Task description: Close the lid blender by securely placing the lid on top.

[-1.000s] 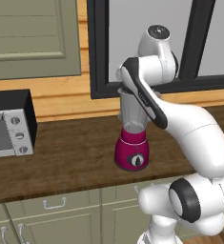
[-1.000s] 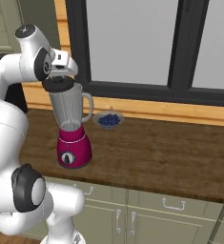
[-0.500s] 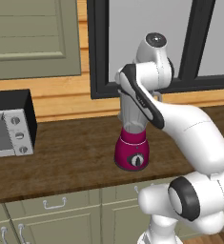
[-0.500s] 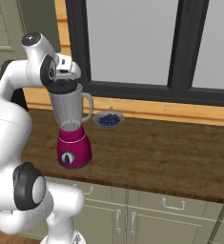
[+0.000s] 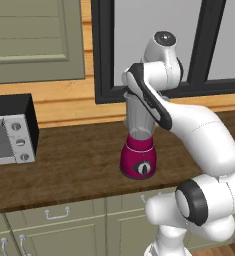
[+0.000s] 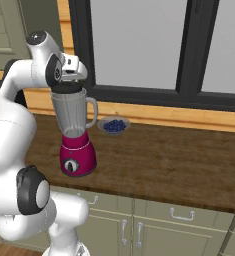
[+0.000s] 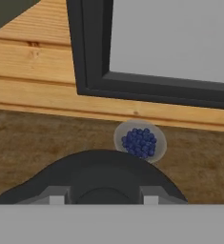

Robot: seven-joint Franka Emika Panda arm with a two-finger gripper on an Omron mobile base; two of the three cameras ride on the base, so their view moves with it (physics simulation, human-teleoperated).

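The blender [image 6: 78,157] has a magenta base and a clear grey jar [image 6: 71,114], and it stands on the wooden counter [image 6: 179,165]. It also shows as the blender [image 5: 138,159] in the left base view, where my forearm covers the jar's top. The black lid [image 6: 68,89] is held just above the jar's rim. My gripper [image 6: 69,83] sits directly on top of it. In the hand view the lid [image 7: 101,174] spreads below the camera. Its raised centre sits between my two fingertips [image 7: 59,199], which are shut on it.
A small glass bowl of blueberries [image 6: 113,125] sits behind the blender near the window sill, seen as the bowl [image 7: 140,141] in the hand view. A black and silver toaster oven [image 5: 9,130] stands at the counter's left. The dark window frame [image 6: 184,50] rises behind.
My upper arm and shoulder joints shifted slightly. The hand has stayed at the jar's top with the lid; the blender has not moved.
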